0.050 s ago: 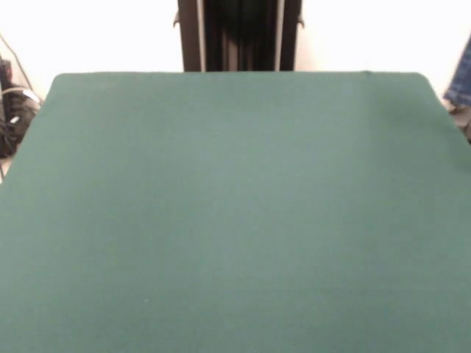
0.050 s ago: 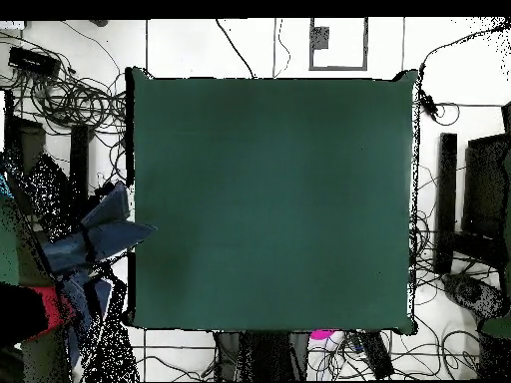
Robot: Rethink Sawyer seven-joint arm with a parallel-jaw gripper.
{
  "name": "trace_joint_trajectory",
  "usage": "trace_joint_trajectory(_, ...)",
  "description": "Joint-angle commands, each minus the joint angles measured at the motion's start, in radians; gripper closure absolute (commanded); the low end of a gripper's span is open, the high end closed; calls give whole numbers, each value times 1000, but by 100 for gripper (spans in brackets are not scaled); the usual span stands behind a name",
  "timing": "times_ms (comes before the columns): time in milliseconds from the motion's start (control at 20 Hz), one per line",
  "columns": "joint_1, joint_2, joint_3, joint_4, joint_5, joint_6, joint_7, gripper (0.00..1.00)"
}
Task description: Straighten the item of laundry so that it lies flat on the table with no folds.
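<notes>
Showing no end effector in either view; its state is not visible. Tabletop [image 1: 235, 220] lying bare in front view, nothing resting on green cloth. Jeans [image 2: 95, 239] hanging bunched just off tabletop's edge in overhead view, one corner reaching over that edge, apparently held by person [image 2: 25, 309] there. Judging: laundry not yet placed, straightening not begun. Next move calling for jeans being laid on tabletop.

Large rectangular table [image 1: 235, 220] with dark green cloth-like top: the surface shows plain and unbroken from edge to edge in both front and overhead views.
</notes>
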Motion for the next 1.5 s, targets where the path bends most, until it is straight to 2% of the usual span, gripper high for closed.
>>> trace_joint_trajectory(50, 81, 93, 17, 116, 160, -202, 448, 100)
trace_joint_trajectory(200, 106, 141, 13, 56, 223, -210, 593, 100)
trace_joint_trajectory(300, 116, 166, 16, 27, 237, -229, 625, 100)
trace_joint_trajectory(450, 120, 178, 20, 43, 236, -270, 600, 100)
trace_joint_trajectory(750, 121, 145, 15, 163, 227, -346, 517, 100)
trace_joint_trajectory(1050, 116, 159, 17, 347, 198, -535, 320, 100)
trace_joint_trajectory(1200, 107, 190, 27, 396, 159, -626, 245, 100)
trace_joint_trajectory(1500, 82, 214, 58, 463, 108, -746, 169, 100)
